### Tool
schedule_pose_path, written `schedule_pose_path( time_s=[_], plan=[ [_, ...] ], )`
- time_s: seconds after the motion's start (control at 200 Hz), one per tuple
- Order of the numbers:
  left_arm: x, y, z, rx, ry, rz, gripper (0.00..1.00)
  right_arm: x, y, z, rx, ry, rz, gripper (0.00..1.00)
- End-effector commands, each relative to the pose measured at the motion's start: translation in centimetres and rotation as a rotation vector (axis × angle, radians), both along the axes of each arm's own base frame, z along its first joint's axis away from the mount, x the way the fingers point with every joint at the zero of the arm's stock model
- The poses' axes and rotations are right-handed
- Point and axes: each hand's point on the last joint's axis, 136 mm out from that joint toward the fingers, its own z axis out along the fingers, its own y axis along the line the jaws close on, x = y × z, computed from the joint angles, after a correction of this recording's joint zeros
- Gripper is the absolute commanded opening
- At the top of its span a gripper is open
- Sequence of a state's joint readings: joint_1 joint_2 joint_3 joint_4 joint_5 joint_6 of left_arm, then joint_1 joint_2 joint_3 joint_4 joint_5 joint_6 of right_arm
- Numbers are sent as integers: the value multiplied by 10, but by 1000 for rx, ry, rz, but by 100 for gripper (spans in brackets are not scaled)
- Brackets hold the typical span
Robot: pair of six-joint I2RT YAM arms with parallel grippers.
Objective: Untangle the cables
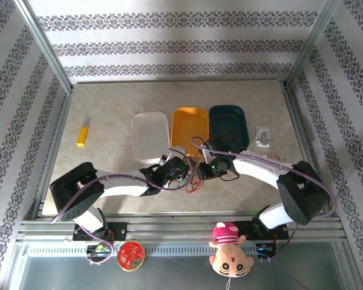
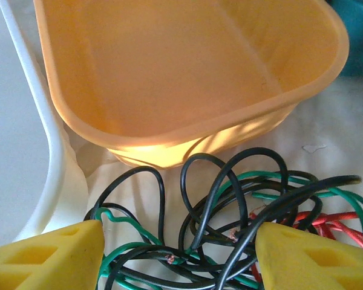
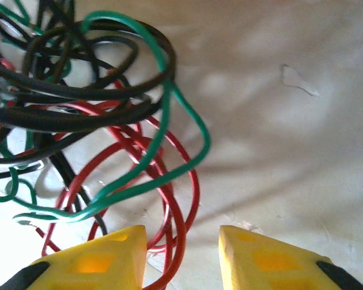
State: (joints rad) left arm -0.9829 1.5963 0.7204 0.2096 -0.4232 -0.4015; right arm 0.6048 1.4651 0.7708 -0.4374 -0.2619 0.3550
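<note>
My left fingers [image 2: 48,257] stand open at the bottom corners of the left wrist view, the cables [image 2: 224,205] tangled between them below an orange tray [image 2: 187,72]. My right fingers [image 3: 272,260] are parted at the frame's bottom, a red cable [image 3: 195,193] looping just inside one, over the pale worktop [image 3: 290,151]

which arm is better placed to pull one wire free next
Right, probably: red loops sit just inside the right jaws, clear of the black and green tangle. The left jaws straddle that whole tangle, so they'd likely grab several.
</note>
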Motion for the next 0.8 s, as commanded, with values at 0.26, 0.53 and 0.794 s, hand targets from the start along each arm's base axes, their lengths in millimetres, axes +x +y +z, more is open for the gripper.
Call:
schedule_pose_path(
  time_s=[0.26, 0.53, 0.794],
  plan=[
    [1, -23, -9, 0, 31, -40, 64, 14, -8, 20, 24, -93, -50, 0],
    [2, -33, -30, 58, 81, -83, 30, 43, -51, 94, -23, -389, -251, 0],
    [1, -36, -35, 70, 94, -102, 0, 62, -88, 181, 39, -664, -468, 0]
  ],
)
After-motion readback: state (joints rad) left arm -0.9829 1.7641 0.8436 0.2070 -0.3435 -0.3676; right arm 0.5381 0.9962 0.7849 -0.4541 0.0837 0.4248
